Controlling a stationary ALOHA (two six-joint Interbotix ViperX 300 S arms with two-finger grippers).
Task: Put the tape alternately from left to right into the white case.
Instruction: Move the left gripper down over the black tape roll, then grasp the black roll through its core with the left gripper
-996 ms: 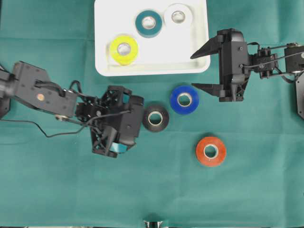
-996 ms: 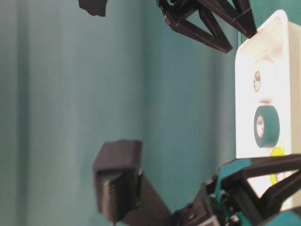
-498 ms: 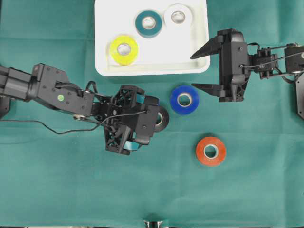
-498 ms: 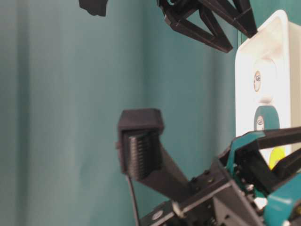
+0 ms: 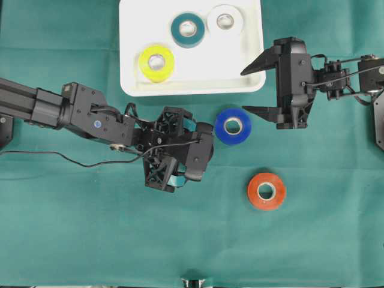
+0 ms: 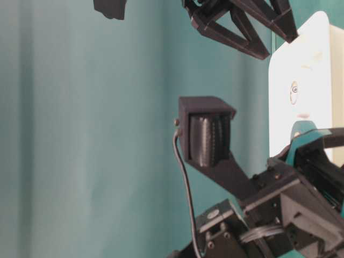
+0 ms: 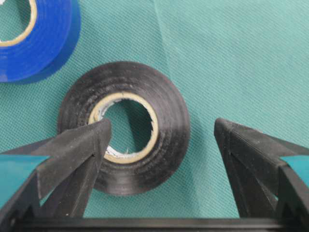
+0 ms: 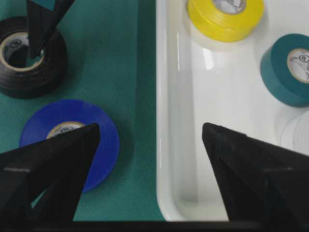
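Note:
The black roll of tape (image 7: 169, 111) lies flat on the green cloth. My left gripper (image 7: 162, 124) (image 5: 201, 153) is open over it: one finger sits at the pale core hole, the other outside the roll, with the roll's wall between them. From overhead the gripper hides this roll. The blue roll (image 5: 222, 129) lies just right of it and the orange-red roll (image 5: 255, 192) nearer the front. The white case (image 5: 192, 89) holds the yellow (image 5: 146, 63), teal (image 5: 177, 30) and white (image 5: 213, 21) rolls. My right gripper (image 5: 242, 91) (image 8: 150, 128) hangs open and empty over the case's front right corner.
A green cloth (image 5: 72, 240) covers the whole table. A thin black cable (image 5: 72, 165) trails from the left arm across the cloth. The blue roll (image 7: 43, 43) lies close beside the black one.
My left arm has reached to the right until its open fingers straddle the black roll's wall. The right arm and all the rolls have stayed where they were.

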